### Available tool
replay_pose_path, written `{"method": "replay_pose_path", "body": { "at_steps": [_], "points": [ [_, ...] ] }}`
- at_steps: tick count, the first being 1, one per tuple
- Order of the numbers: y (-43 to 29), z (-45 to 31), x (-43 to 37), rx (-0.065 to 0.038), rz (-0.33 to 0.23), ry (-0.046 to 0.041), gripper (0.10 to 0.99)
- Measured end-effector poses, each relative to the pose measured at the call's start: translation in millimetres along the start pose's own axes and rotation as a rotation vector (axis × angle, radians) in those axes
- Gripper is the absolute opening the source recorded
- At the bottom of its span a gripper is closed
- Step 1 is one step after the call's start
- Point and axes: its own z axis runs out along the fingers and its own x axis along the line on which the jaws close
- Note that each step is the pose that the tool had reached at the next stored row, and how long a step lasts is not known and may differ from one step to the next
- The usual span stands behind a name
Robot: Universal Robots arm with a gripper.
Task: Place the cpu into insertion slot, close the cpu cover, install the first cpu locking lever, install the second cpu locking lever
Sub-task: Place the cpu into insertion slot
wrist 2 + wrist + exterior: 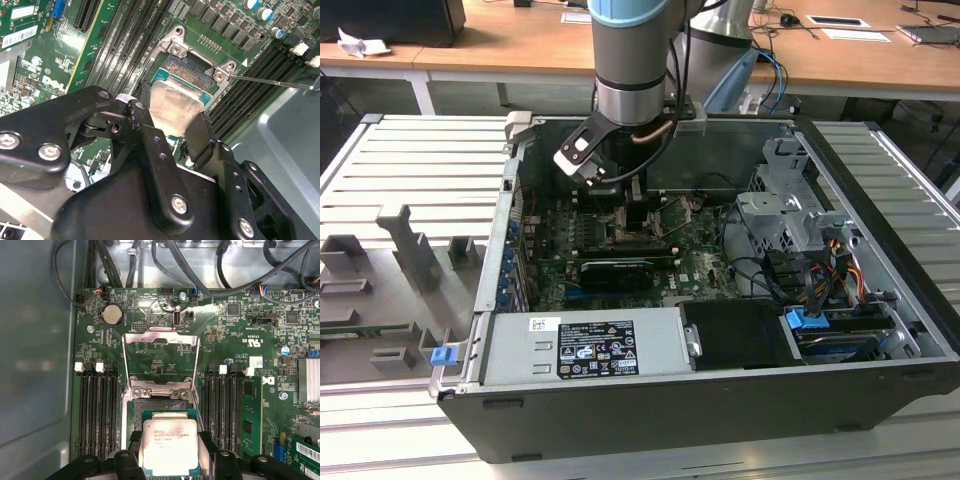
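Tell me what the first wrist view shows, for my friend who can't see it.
The gripper holds the silvery square cpu by two sides, right at the insertion slot on a green motherboard. Past the slot, the cpu cover stands swung open, with long black memory slots on both sides.

Arm (630, 60) upright, hand (172, 117) pointing down, fingers (199, 136) clamping the cpu (170, 447)

cpu (167, 447) over insertion slot (160, 405), memory slots (100, 410) flanking
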Motion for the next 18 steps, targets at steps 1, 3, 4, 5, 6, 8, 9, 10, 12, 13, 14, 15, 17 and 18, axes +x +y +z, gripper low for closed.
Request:
{"method": "replay_pose_path", "body": {
  "at_steps": [1,3,4,5,6,8,9,10,12,13,14,15,17,18],
  "points": [
    [-0.2,0.5,0.0,0.0,0.0,-0.0001,0.525],
    [-0.3,1.9,0.4,0.0,0.001,-0.0001,0.525],
    [-0.4,3.0,0.8,0.0,0.001,-0.0001,0.525],
    [-0.5,4.4,1.6,0.0,0.002,-0.0003,0.525],
    [-0.7,5.4,2.1,0.0,0.003,-0.0002,0.525],
    [-1.1,7.2,3.1,0.0,0.004,-0.0004,0.525],
    [-1.4,8.0,3.9,0.0,0.005,-0.0005,0.525],
    [-1.8,9.2,5.1,0.0,0.009,-0.0006,0.525],
    [-2.2,11.3,5.7,-0.001,0.021,-0.0015,0.525],
    [-2.4,12.6,5.9,-0.001,0.029,-0.002,0.525],
    [-2.4,13.9,6.0,-0.001,0.034,-0.0024,0.525],
    [-2.6,15.4,6.2,-0.002,0.035,-0.0026,0.525],
    [-2.9,20.6,6.1,-0.002,0.035,-0.0025,0.525],
    [-3.0,21.1,6.0,-0.001,0.035,-0.0027,0.525]
  ]
}}
